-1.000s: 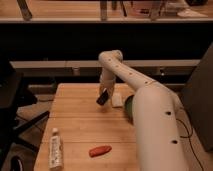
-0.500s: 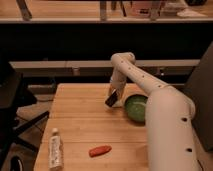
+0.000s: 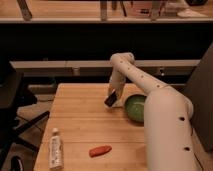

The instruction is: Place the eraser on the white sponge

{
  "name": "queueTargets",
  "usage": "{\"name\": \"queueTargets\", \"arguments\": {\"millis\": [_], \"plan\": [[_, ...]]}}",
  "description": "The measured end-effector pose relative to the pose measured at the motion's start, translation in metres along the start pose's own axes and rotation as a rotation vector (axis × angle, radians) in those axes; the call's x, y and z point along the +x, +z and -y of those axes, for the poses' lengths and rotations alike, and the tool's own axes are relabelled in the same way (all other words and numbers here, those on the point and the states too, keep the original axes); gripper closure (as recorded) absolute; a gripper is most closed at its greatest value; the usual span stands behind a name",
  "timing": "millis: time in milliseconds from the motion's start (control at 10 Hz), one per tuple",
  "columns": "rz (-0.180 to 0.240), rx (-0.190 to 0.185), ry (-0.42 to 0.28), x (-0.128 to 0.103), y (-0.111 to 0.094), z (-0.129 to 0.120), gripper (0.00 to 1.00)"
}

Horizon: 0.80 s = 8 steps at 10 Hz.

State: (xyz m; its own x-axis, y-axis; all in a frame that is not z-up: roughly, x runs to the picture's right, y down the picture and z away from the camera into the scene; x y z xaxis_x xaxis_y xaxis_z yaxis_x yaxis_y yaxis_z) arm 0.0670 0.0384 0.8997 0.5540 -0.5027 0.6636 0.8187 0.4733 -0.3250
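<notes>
Nearest edge of the wooden table (image 3: 80, 125): white plastic bottle (image 3: 56, 149) lying on its side at front left, cap toward the far side. Red-orange oblong object (image 3: 100, 150) just right of it, flat, long axis roughly left-right.

Mid table, right side: green bowl (image 3: 136, 107) partly behind the white arm (image 3: 165, 115), which fills the right foreground and reaches back over the table.

Gripper (image 3: 112, 98) is just left of the bowl, above the table's far half, pointing down. Eraser (image 3: 111, 98) sits at its tip, a small black block, tilted, long axis running diagonally from lower left to upper right. Looks clamped on the eraser, held off the tabletop. Finger spread itself isn't resolvable.

White sponge: can't pick it out.

Far: black chair (image 3: 15, 100) at left, dark shelving behind the table.
</notes>
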Motion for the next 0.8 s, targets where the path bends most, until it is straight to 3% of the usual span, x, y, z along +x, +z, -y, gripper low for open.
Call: {"name": "queueTargets", "arguments": {"millis": [200, 400, 800], "plan": [[0.000, 0.001, 0.009, 0.005, 0.000, -0.008, 0.58], [-0.001, 0.003, 0.014, 0.005, 0.002, -0.007, 0.58], [-0.011, 0.001, 0.026, 0.014, 0.002, -0.013, 0.28]]}}
